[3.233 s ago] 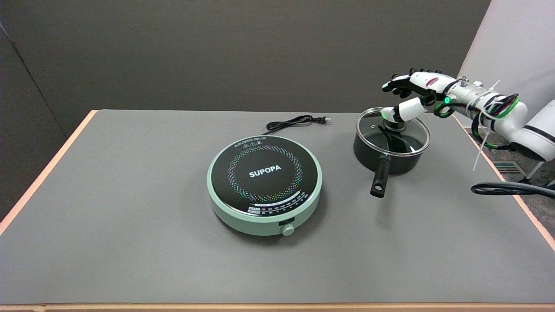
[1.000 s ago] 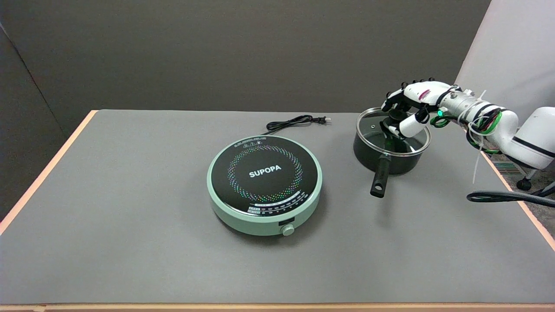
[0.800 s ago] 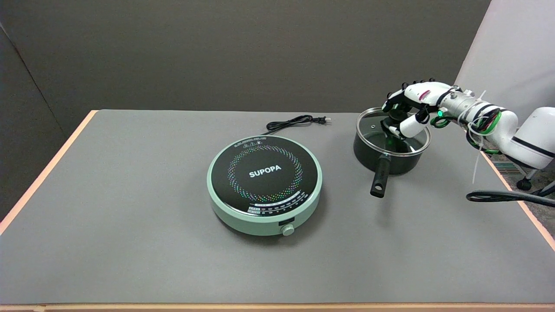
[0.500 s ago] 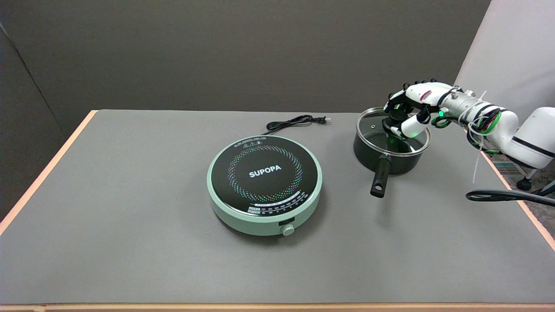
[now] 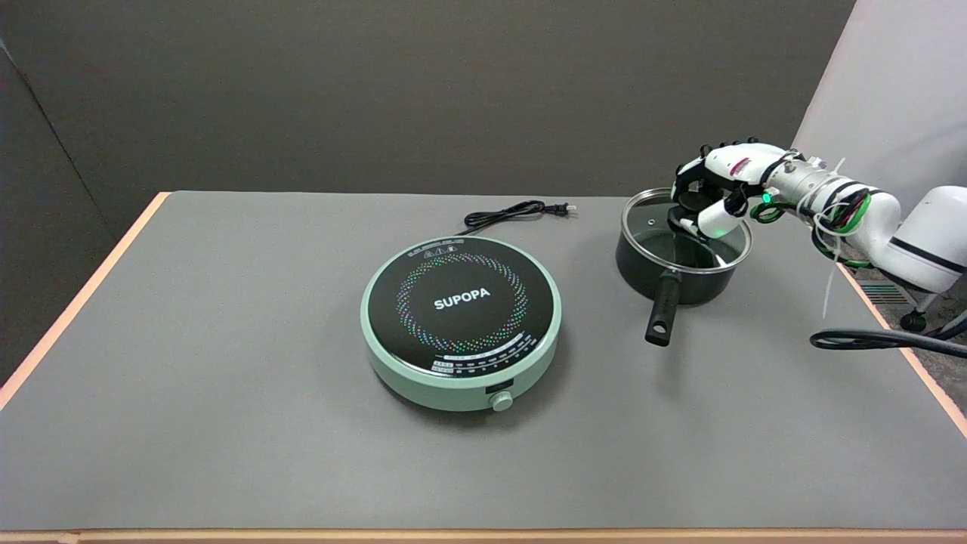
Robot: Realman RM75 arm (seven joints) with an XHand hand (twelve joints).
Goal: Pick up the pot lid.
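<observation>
- So the right hand (image 5: 714, 189) has dropped from hovering spread above the pot (image 5: 680, 261) a few seconds back to sitting right on the lid (image 5: 684, 227), fingers curled in around the knob.
- Over the last second it barely shifts, maybe creeps up and a touch to the right. Looks like the thumb and fingers are pinching the knob, though the knob itself is mostly hidden behind them, so I can't swear the grip is solid.
- Lid is still on the pot at the right side of the table (image 5: 227, 378), far side from the pot's handle. Rim looks about seated; if it's lifted at all, it's too little to tell.
- My read: the grab is done and the lift is just starting or about to.
- Cooker (image 5: 461, 321) in the middle and its cord (image 5: 514, 213) behind it haven't budged.
- Glass lid on a small knob could tilt or slip, so a straight-up pull seems the safe bet.
</observation>
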